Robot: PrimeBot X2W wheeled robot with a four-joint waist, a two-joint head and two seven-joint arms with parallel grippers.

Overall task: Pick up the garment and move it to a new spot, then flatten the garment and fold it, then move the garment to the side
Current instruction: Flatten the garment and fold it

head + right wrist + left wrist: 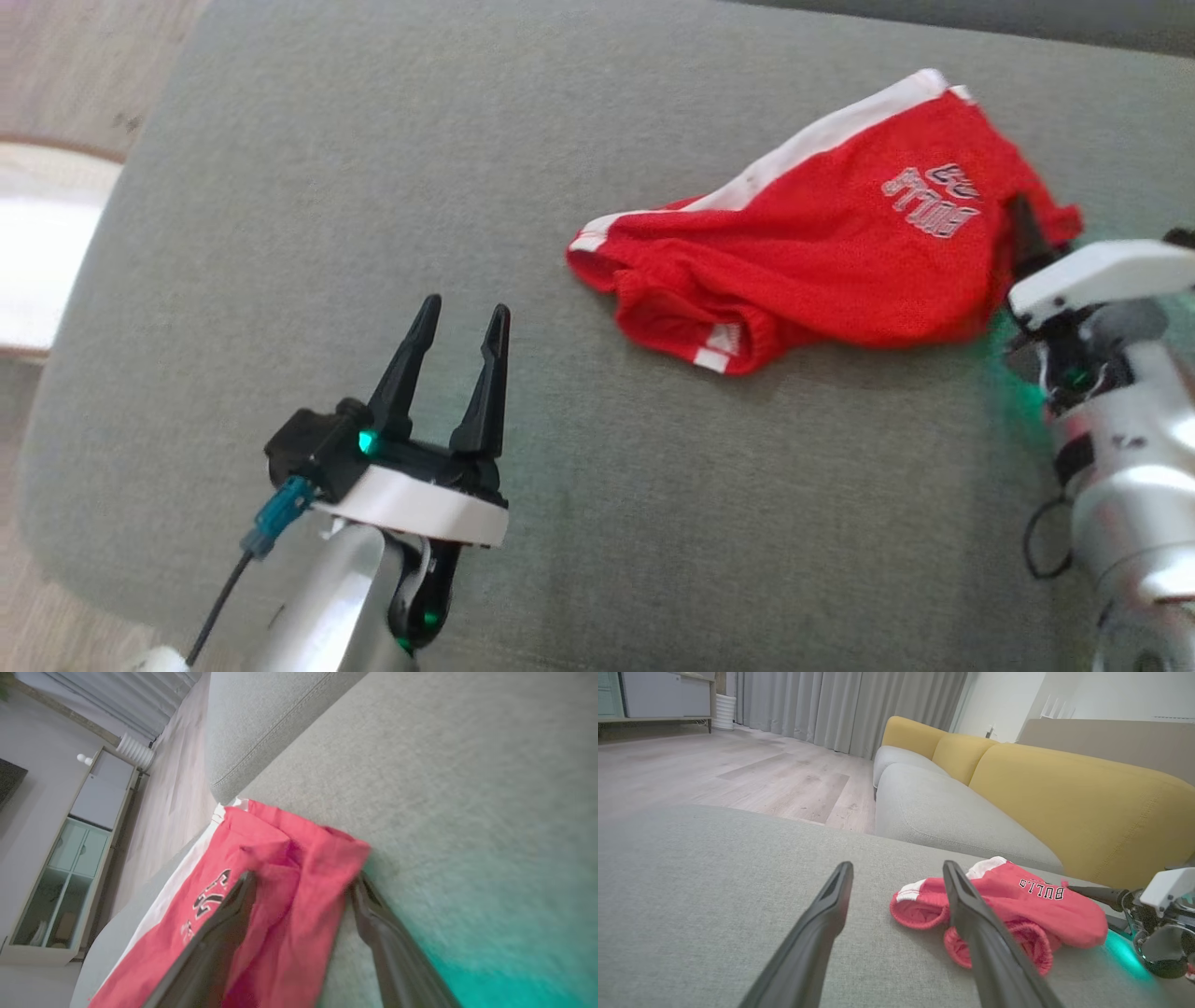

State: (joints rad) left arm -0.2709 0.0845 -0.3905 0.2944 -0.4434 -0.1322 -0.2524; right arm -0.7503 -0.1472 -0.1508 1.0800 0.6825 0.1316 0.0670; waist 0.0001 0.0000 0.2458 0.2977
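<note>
- the red garment (822, 252), white-trimmed and lettered, lies crumpled on the grey cushion (327, 187), toward its far right.
- the right gripper (302, 879) has its fingers spread at the garment's right edge, one finger over the cloth, the other beside it on the cushion.
- the left gripper (467, 306) hovers at the near left, fingers spread and empty, well apart from the garment.

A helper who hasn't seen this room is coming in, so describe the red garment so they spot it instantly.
Find the wide grey cushion next to the yellow-backed sofa. A crumpled red garment lies on it, at the open right gripper. Its white stripe and BULLS lettering set it apart from plain grey fabric.
</note>
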